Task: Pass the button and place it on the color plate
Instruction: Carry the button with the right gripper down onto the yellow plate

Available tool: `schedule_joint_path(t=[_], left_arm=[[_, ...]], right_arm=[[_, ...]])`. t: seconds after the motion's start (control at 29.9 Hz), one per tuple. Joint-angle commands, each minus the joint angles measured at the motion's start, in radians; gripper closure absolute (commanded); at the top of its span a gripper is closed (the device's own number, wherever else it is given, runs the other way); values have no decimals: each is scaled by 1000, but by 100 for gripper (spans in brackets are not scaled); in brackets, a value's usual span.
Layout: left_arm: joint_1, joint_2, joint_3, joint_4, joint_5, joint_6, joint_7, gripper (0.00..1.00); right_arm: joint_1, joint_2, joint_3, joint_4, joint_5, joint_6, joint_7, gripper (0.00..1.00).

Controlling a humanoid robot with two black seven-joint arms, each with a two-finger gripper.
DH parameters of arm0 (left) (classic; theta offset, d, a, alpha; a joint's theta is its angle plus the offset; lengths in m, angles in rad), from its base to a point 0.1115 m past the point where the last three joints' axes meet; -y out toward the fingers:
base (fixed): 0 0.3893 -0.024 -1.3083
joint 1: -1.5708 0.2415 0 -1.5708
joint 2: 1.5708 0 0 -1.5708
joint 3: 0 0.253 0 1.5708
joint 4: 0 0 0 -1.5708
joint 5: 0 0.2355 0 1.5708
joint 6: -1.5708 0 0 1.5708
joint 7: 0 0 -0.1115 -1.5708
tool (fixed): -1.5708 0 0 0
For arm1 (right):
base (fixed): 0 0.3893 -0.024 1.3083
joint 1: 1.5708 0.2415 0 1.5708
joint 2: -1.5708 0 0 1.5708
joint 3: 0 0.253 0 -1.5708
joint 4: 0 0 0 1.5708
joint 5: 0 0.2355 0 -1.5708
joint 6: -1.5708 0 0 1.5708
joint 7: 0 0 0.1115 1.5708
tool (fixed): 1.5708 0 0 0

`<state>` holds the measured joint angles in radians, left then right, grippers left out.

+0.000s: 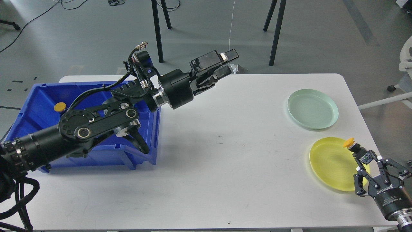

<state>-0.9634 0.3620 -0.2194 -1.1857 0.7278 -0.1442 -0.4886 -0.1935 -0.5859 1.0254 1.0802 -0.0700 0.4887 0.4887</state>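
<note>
The button [349,142] has a yellow cap and a black body. My right gripper [366,158] is shut on its body at the lower right and holds it tipped on its side over the right rim of the yellow plate [331,164]. The pale green plate [313,109] lies behind the yellow one and holds nothing. My left gripper [228,63] is open and empty, raised above the table's far edge near the middle.
A blue bin [35,96] stands at the table's left under my left arm, with another yellow-capped button [60,106] inside. The white table [225,154] spans the view. Black stand legs [157,29] rise on the floor behind it.
</note>
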Motion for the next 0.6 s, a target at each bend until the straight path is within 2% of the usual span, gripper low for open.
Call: schedule_joint_path(t=[0.0, 0.2, 0.57], left_arm=[[0, 0, 0, 0, -1, 0, 0, 16], [0, 0, 0, 0, -1, 0, 0, 16], [0, 0, 0, 0, -1, 0, 0, 16]], right_arm=[[16, 0, -45, -3, 1, 0, 0, 100], [45, 1, -96, -5, 1, 0, 0, 99], [45, 40, -96, -40, 3, 0, 0, 71]])
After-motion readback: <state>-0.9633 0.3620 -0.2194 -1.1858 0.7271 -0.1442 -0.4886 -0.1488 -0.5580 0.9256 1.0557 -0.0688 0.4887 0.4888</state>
